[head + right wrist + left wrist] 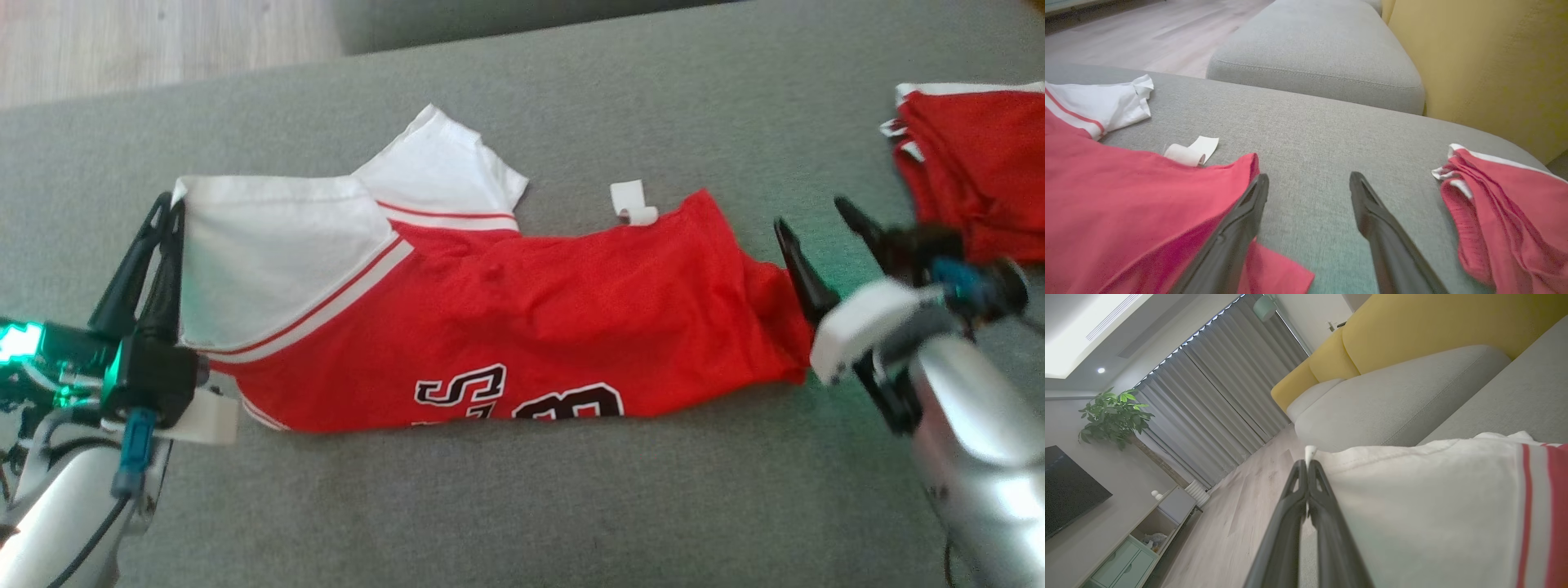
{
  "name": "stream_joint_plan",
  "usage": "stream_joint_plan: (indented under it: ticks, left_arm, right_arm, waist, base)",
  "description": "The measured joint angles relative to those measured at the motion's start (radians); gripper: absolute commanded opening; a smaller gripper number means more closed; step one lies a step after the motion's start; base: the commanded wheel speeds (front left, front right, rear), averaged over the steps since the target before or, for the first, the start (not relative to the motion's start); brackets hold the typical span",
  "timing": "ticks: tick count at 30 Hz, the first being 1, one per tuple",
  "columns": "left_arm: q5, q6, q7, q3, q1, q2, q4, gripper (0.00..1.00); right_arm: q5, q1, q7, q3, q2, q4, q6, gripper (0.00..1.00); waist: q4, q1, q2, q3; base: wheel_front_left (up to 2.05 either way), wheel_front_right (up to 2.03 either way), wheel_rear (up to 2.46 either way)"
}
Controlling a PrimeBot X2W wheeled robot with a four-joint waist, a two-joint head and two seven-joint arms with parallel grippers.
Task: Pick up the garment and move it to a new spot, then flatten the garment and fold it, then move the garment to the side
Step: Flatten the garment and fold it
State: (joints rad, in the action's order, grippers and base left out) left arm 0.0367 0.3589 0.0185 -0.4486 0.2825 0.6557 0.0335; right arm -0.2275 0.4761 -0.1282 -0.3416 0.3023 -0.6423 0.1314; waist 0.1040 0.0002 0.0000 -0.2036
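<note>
1. Left gripper: the jaws are together, clamped on the white shoulder edge of the garment at its left end. In the left wrist view a sliver of white cloth pokes out past my fingertips.

2. Garment: it lies on the grey sofa seat, about midway between the far and near edges.
   - Long axis: left to right, roughly parallel to the near edge.
   - The white sleeve end points left and the red hem points right.
   - The black lettering is cut off at the near side, so I judge that one lengthwise fold is already in.
   - A small white label touches the far side.

3. Right gripper: the jaws are wide apart and hold nothing. One finger rests against the hem corner and the other is over bare seat.

4. Red pile: it sits at the far right corner, well apart from the garment.

5. Progress (judgement):
   - Relocation looks complete.
   - Flattening is mostly complete, with creases left at the hem end.
   - Remaining: grip the hem, finish the fold, and move the garment aside.
</note>
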Motion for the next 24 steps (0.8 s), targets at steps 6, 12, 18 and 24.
stream_joint_plan:
  ticks: [6, 12, 18, 24]
  left_arm:
    - [-0.001, -0.017, -0.008, -0.006, 0.027, 0.000, -0.001, 0.00]
    - [-0.001, -0.027, -0.009, -0.014, 0.049, -0.001, -0.002, 0.00]
    - [-0.001, -0.034, -0.009, -0.030, 0.062, -0.002, -0.005, 0.00]
    - [0.011, -0.043, -0.008, -0.036, 0.064, -0.003, -0.019, 0.00]
  right_arm:
    - [-0.077, 0.178, 0.032, -0.155, 0.021, -0.139, 0.000, 1.00]
    - [-0.140, 0.292, 0.032, -0.296, 0.022, -0.253, 0.000, 1.00]
    - [-0.204, 0.357, 0.043, -0.413, 0.022, -0.339, 0.000, 1.00]
    - [-0.324, 0.387, 0.077, -0.548, 0.029, -0.363, 0.000, 0.49]
  waist:
    - [-0.025, 0.0000, 0.0000, -0.045]
    - [-0.045, 0.0000, 0.0000, -0.079]
    - [-0.059, -0.0001, 0.0000, -0.096]
    - [-0.073, -0.0002, 0.0000, -0.101]
  base:
    - [0.00, 0.00, 0.00]
    - [0.00, 0.00, 0.00]
    - [0.00, 0.00, 0.00]
    - [0.00, 0.00, 0.00]
